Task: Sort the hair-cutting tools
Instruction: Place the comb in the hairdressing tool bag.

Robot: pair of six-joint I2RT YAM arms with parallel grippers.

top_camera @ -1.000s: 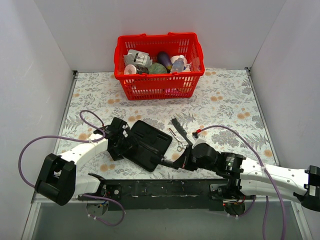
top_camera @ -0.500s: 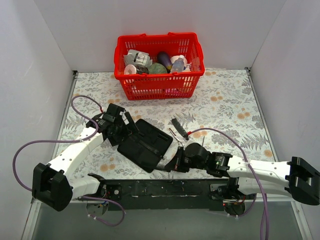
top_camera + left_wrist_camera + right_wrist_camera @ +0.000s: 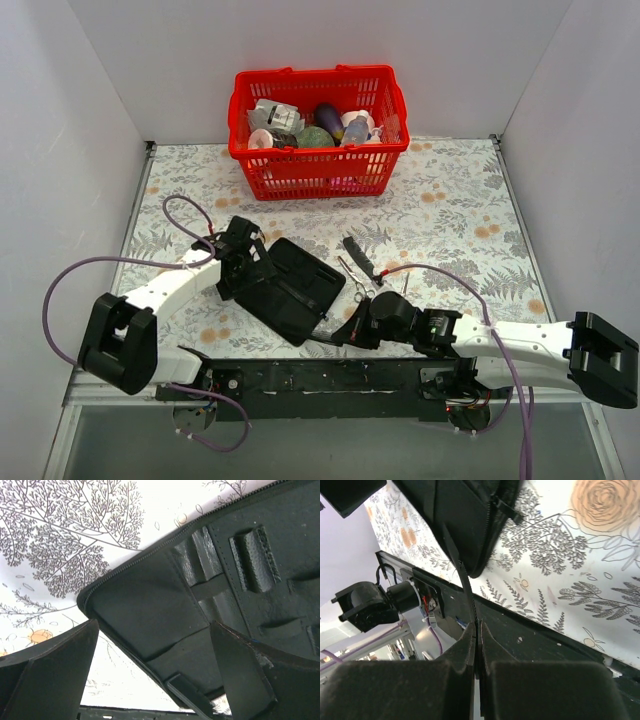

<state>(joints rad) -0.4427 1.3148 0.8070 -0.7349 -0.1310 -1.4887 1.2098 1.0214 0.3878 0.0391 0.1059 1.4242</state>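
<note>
The slim silver scissors (image 3: 352,279) and the black comb (image 3: 358,257) lie on the flowered table just right of the flat black case (image 3: 290,288). The case lies open; its inner straps and pockets (image 3: 250,555) fill the left wrist view. My left gripper (image 3: 240,268) stands open over the case's left corner (image 3: 90,600), its fingers (image 3: 50,675) wide apart and holding nothing. At the case's near right edge, my right gripper (image 3: 343,333) is shut on a thin black comb that runs up from the fingertips to the case (image 3: 460,515).
A red plastic basket (image 3: 320,172) with bottles and packets stands at the back of the table. The black base rail (image 3: 330,378) runs along the near edge, close under the right gripper. White walls close in the left, right and back sides.
The right arm has slid left along the near edge, still pinching the thin comb. The left gripper swung toward the back, then returned to the case's left corner, staying open.
</note>
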